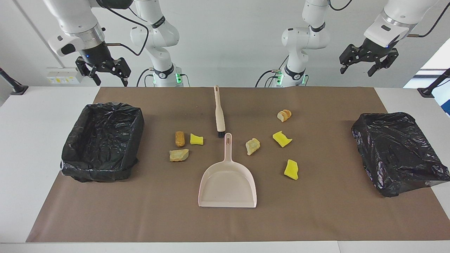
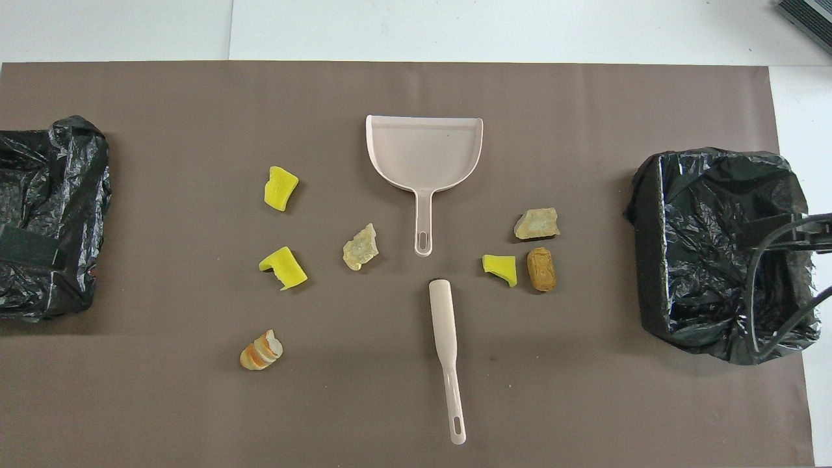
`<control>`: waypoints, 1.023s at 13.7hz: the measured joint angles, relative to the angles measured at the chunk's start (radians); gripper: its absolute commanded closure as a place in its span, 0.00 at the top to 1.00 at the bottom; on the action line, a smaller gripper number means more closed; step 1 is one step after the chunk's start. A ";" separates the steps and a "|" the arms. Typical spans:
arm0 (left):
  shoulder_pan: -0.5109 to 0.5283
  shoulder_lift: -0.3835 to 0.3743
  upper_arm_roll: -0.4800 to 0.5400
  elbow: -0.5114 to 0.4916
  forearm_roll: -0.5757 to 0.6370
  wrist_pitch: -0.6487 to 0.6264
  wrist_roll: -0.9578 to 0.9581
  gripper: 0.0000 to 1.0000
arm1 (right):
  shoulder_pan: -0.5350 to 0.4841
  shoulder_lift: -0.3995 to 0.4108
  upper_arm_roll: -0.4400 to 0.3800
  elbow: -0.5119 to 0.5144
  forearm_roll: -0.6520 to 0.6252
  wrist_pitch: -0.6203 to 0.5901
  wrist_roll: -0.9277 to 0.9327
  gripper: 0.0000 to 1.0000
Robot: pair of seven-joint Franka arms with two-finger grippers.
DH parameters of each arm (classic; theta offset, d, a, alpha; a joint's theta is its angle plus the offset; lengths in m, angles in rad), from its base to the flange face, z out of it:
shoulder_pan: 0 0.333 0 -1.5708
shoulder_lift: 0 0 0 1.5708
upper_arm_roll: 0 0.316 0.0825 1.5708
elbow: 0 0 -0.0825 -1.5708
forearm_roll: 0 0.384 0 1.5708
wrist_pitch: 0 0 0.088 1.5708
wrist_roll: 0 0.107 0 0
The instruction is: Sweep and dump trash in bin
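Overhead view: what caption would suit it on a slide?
Seven trash chunks scattered around dustpan and brush, between two black-lined bins.

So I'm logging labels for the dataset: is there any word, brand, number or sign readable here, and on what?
None can be read.
Dustpan, brush, both black bin liners: no print visible.
Bands on the arm joints: marks too small to read.
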 measured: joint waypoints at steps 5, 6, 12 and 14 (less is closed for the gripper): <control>0.000 -0.001 0.000 0.000 0.000 0.000 0.000 1.00 | 0.002 0.000 0.010 0.000 0.000 0.000 0.000 1.00; 0.000 -0.001 0.000 0.000 0.000 0.000 0.000 1.00 | 0.002 0.000 0.010 0.000 0.000 0.000 0.000 1.00; 0.000 -0.001 0.000 -0.001 0.000 0.000 0.000 1.00 | 0.044 0.057 0.016 0.002 -0.001 0.025 0.058 1.00; 0.000 -0.001 0.000 -0.001 0.000 -0.001 0.000 1.00 | 0.072 0.115 0.018 0.035 -0.001 0.051 0.084 1.00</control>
